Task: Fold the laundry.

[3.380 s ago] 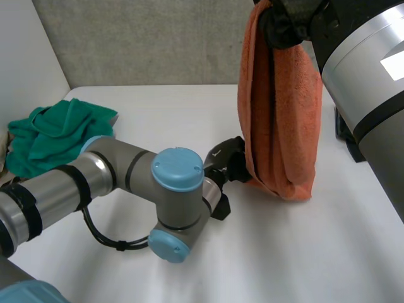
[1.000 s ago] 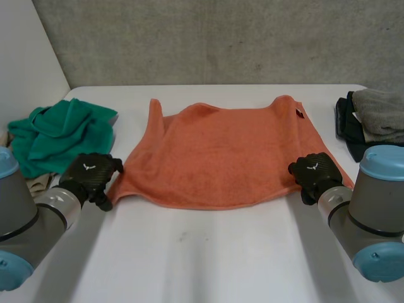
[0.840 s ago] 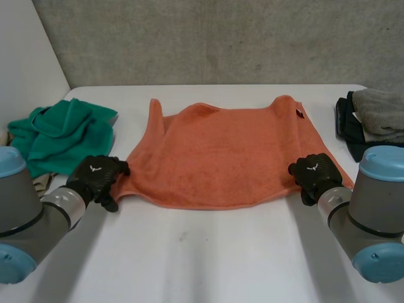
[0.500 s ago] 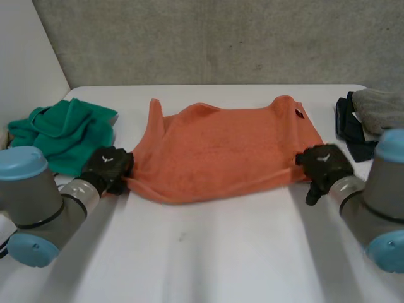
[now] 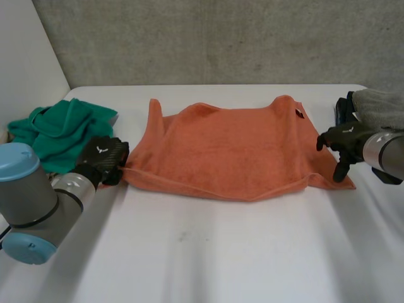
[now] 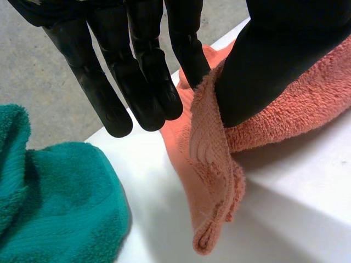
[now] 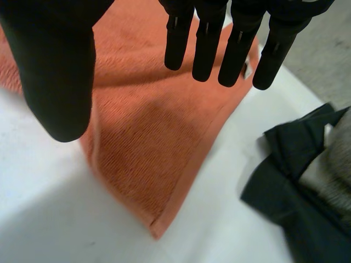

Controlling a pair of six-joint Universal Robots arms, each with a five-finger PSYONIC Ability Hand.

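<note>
Currently an orange towel (image 5: 227, 151) lies spread flat in the middle of the white surface (image 5: 214, 259), long edges running side to side, with a small dark tag near its far right corner. The left robot hand (image 5: 104, 158) is at the towel's near left corner, low on the surface. In the left wrist view the thumb (image 6: 274, 60) sits on the cloth and the corner flap of the orange towel (image 6: 211, 159) stands up between the thumb and the nearest finger, so it's pinched there. The other fingers (image 6: 131, 82) are straight and off the cloth, and the flap's tip droops to the surface. The right robot hand (image 5: 341, 142) is over the towel's near right corner, fingers pointing down. In the right wrist view its fingers (image 7: 236, 49) are straight, spread well apart from the thumb (image 7: 55, 71), with nothing between them. That corner of the orange towel (image 7: 148, 148) lies flat on the surface under the palm, so this hand is fully open and empty. A crumpled green cloth (image 5: 57, 134) sits in a heap just beside the left robot hand, also visible at its fingertips (image 6: 55, 203). A pile of dark and grey clothes (image 5: 372, 107) sits at the right end of the surface, near the right robot hand and apart from the towel (image 7: 290, 186).
</note>
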